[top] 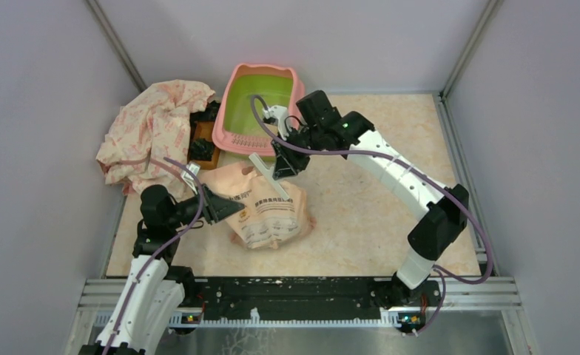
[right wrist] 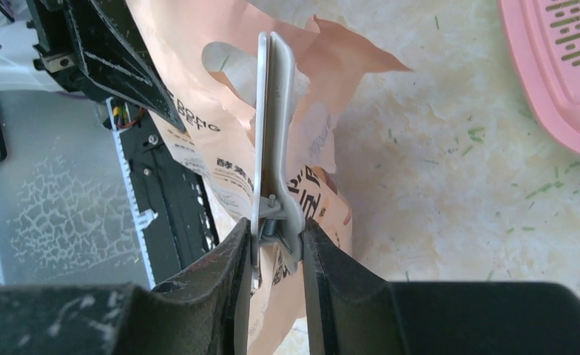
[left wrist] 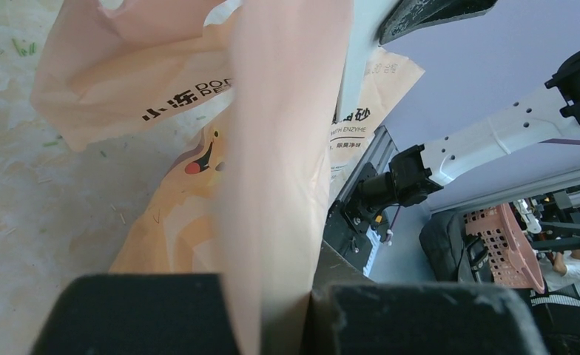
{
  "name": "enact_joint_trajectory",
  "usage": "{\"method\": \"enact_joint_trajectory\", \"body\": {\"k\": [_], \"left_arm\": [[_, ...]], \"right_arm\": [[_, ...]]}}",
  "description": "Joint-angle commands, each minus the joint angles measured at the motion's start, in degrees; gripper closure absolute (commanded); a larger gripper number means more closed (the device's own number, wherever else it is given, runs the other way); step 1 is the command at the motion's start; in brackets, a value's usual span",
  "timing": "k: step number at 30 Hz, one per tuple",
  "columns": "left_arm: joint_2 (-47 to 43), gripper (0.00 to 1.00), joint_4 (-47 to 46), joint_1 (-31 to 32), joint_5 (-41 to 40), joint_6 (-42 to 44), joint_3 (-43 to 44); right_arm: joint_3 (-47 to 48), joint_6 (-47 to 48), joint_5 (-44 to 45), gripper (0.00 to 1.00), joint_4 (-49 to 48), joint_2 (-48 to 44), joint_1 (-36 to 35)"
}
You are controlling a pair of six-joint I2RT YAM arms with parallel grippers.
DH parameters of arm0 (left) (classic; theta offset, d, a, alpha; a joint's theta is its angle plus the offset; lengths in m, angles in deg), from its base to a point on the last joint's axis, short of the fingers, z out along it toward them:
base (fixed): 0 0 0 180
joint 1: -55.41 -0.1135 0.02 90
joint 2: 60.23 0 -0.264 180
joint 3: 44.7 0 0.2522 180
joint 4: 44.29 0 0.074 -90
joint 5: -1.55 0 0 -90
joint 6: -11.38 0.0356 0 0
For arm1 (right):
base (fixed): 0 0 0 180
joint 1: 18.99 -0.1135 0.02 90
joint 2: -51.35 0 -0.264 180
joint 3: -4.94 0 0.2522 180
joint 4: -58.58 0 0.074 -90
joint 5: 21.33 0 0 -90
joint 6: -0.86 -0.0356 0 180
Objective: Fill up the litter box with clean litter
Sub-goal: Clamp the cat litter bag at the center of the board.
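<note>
A pale marbled table (top: 361,214) fills the floor of a grey-walled bay. At its 10 o'clock corner lies a crumpled cream-and-pink patterned cloth (top: 154,129). Dark brown objects (top: 202,144), too unclear to name, sit just beside it at its 3 o'clock.

The litter box (top: 272,89), pink-rimmed and lime-green inside, sits at the table's 12 o'clock edge. Its slotted pink rim (right wrist: 561,66) shows at 2 o'clock in the right wrist view.

The peach bag (top: 268,214) of clean litter lies slumped near the table's centre, at 6 o'clock from the box and near it, with its printed lettering facing up. The granules themselves cannot be made out.

The left gripper (top: 217,205) reaches in from 8 o'clock and is clamped on a fold at the bag's 9 o'clock side. In the left wrist view the peach film is pinched between the black pads (left wrist: 161,318).

The right gripper (top: 283,166) comes in from 2 o'clock and squeezes the spring end of a whitish clip (top: 260,164). Its fingers (right wrist: 213,274) press on both handles. The clip's long arms (right wrist: 272,126) lie together over the bag's ragged mouth; whether they bite the film cannot be told.

Tiny green flecks (right wrist: 468,148) dot the tabletop between bag and box.
</note>
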Motion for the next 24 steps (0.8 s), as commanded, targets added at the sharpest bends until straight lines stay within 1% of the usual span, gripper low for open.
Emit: {"method": "enact_joint_trajectory", "body": {"k": [1,13,14,15,24], "left_arm": [[-1.01,0.97,-4.94,-0.58,1.42,-0.80,0.01],[-1.35,0.97,-6.25,-0.64,2.61,-1.41,-0.39],[-1.34,0.97,-6.39,-0.59,2.69,-1.48,-0.42],[-1.39,0.97,-6.51,-0.60,2.80,-1.57,-0.43],[-1.45,0.97,-7.96,-0.67,3.67,-2.43,-0.91]], "right_arm": [[3.63,2.23,0.73,0.88,4.97,-0.01,-0.68],[5.10,4.84,1.27,0.93,8.14,-0.44,-0.65],[5.38,4.95,1.23,0.95,8.39,-0.36,-0.69],[5.87,5.23,1.12,1.00,8.69,-0.16,-0.62],[5.98,4.36,0.09,1.00,7.32,-0.27,-0.69]]}}
